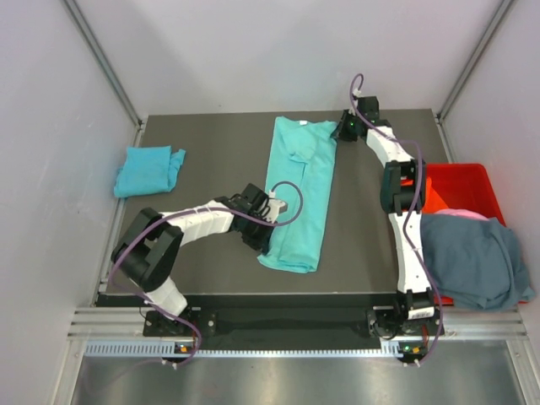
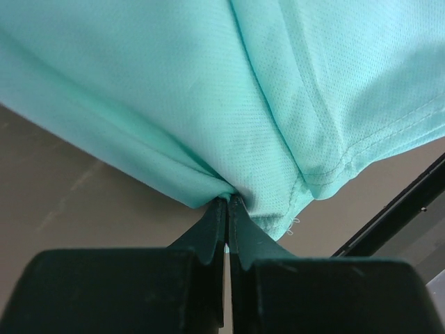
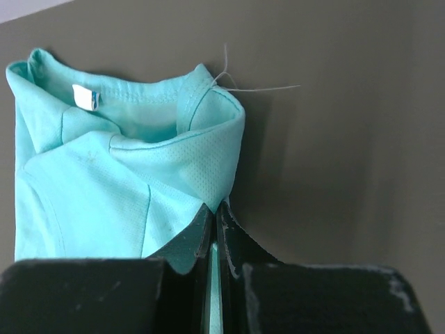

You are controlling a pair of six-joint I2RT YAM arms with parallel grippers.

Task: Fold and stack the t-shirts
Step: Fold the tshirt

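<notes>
The mint-teal soft cloth t-shirt (image 1: pixel 308 219) lay at the middle of the dark tabletop (image 1: pixel 211 143). It was folded lengthwise into a long narrow strip, with its collar at 12 o'clock and its hem at 6 o'clock, close to the near edge.

The left claw (image 2: pixel 228 202) was closed tight on the strip's 9 o'clock edge near the hem, with a fold of fabric pinched at the very tips. The right claw (image 3: pixel 217 207) was likewise clamped on the collar end at its 3 o'clock corner, its jaws pressed together with cloth between them.

The fabric looked thin, fine-meshed and limp. It was probably very light and a little slick, so it would sag between two holds and its stacked layers could slide apart. The sound places to hold it seemed to be the corners and folded edges, pinching through every layer, one grip at each end.

Three t-shirts were in view:
- the mint-teal one in hand
- one brighter cyan-blue cloth t-shirt (image 1: pixel 148 171), already a small folded bundle at 9 o'clock
- one slate grey-blue cloth t-shirt (image 1: pixel 472 261), draped loose over the one red plastic crate (image 1: pixel 460 181) at 3 o'clock

A bit of pink cloth (image 1: pixel 462 214) showed in the crate. I could not tell what it was.
</notes>
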